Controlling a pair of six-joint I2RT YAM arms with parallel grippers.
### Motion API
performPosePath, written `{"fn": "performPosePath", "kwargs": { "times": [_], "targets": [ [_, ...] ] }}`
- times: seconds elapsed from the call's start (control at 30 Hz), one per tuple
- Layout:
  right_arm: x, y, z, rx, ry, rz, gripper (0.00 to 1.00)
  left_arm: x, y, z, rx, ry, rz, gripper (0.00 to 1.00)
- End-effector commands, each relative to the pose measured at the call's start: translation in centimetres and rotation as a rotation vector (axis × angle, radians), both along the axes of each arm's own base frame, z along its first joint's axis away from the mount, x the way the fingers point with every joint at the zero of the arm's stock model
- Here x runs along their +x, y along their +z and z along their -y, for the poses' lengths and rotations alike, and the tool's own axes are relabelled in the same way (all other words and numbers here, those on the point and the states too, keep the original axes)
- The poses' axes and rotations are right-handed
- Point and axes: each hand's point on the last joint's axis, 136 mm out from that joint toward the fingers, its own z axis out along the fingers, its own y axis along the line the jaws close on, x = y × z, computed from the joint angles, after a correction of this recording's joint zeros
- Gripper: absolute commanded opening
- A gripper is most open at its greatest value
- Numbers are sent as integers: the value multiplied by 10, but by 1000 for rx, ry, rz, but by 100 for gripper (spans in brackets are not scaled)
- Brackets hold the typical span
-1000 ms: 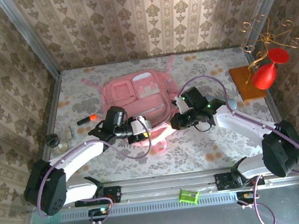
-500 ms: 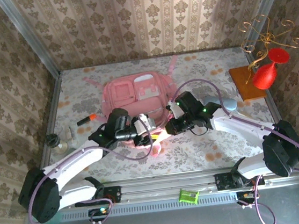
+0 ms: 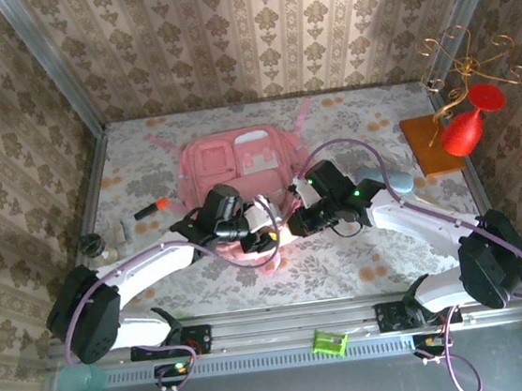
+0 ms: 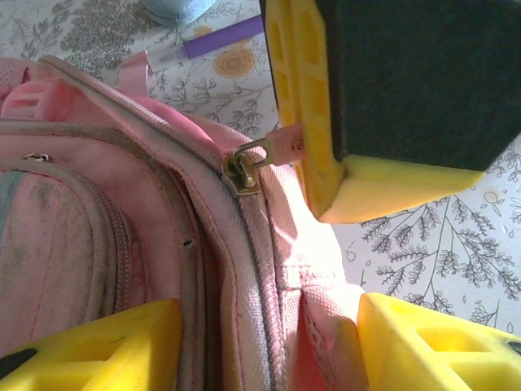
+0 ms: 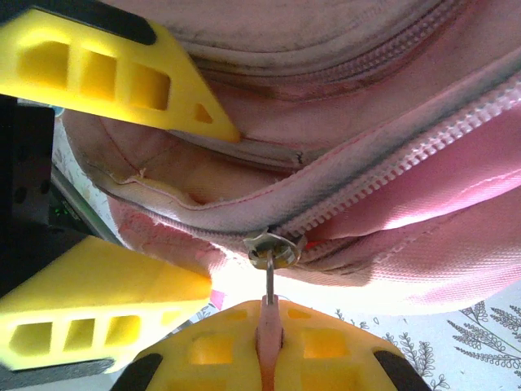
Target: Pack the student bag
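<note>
Your right pincer (image 5: 269, 346) is clamped on the pink zip pull (image 5: 268, 322) of the student bag (image 3: 236, 160), with the metal slider (image 5: 273, 248) just beyond its tips; the bag lies flat on the floral table (image 3: 371, 254), stretching away ahead of both pincers; your left pincer (image 4: 269, 346) stands open, its yellow fingers (image 4: 98, 346) astride the bag's near rim, just beside the right one.

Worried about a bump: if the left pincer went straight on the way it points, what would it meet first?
Most likely the student bag: its zipped edge lies between the left pincer's fingers. The right pincer, shut on the zip pull, sits beyond; depth unclear.
</note>
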Motion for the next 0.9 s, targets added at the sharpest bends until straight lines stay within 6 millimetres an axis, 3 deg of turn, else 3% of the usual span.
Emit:
{"fn": "performPosePath", "kwargs": {
  "times": [0.0, 0.1, 0.2, 0.33, 0.5, 0.6, 0.77, 0.87],
  "targets": [
    [-2, 25, -20, 105, 70, 51, 0, 12, 1, 7, 9, 24, -1, 56],
    [-4, 25, -21, 113, 76, 53, 0, 14, -1, 13, -6, 21, -18, 47],
    [-7, 21, -17, 92, 80, 49, 0, 14, -2, 13, -12, 19, -34, 29],
    [-10, 5, 2, -16, 60, 26, 0, 19, -3, -6, -19, 50, -45, 1],
    [1, -9, 29, -132, -26, 39, 0, 9, 2, -26, -43, 19, -23, 0],
    [9, -10, 33, -167, -52, 63, 0, 4, 1, -34, -40, -3, 9, 0],
    [19, -9, 39, -201, -83, 89, 0, 5, -1, -40, -19, -7, 41, 0],
    [20, -16, 55, -252, -127, 56, 0, 6, 6, -41, -41, 4, 31, 0]
  ]
}}
